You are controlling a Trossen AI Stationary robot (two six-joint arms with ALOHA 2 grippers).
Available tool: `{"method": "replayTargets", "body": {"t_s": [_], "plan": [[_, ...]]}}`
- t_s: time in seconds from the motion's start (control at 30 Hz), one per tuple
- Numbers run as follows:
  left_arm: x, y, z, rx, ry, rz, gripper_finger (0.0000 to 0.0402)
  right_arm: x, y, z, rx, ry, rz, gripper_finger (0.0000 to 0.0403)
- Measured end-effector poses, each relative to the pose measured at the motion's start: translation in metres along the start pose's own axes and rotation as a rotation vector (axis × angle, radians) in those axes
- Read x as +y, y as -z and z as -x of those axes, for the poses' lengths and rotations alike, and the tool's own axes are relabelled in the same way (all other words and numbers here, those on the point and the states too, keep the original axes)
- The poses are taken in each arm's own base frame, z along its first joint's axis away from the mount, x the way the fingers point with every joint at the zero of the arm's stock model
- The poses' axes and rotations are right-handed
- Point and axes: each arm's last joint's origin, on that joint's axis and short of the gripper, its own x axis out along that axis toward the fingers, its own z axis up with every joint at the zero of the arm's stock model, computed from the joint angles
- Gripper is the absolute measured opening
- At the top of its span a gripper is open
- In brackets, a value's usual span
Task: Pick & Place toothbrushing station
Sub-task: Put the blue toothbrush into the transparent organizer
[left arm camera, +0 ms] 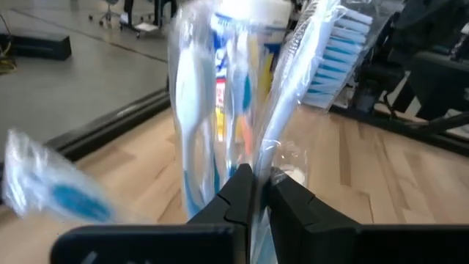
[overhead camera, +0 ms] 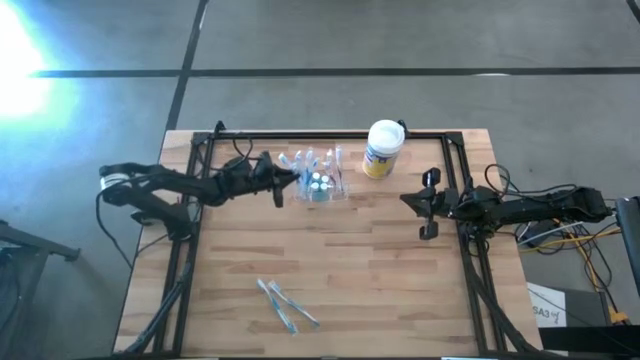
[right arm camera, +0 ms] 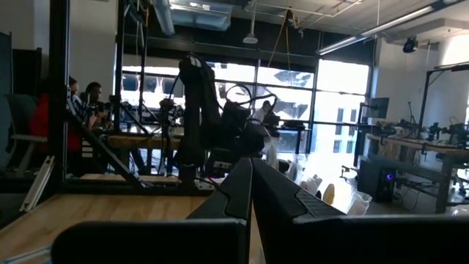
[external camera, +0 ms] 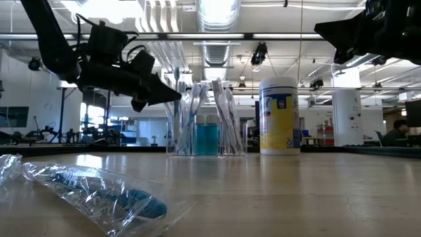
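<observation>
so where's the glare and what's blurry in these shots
High view: a bright flare washes out the top-left floor corner. Low view: ceiling lights blow out overhead, and the wrapped toothbrush nearest the lens is soft. Left wrist view: the toothbrushing station sits so close that it and the left gripper blur. Right wrist view: bright windows leave the foreground dark.

2 black jointed arms [overhead camera: 190, 185], exposed cables – tapered matte end effectors [overhead camera: 428, 205]
</observation>
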Motion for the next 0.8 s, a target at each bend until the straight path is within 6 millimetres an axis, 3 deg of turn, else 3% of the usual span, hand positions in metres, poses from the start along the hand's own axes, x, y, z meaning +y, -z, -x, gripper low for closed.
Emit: {"method": "replayTargets", "body": {"t_s": [0.8], "plan": [[0.007,0.025,-0.014,0.049,-0.026,0.042,0.004,0.0,0.0,0.0,-0.001,0.0,-0.003,0.0008]]}}
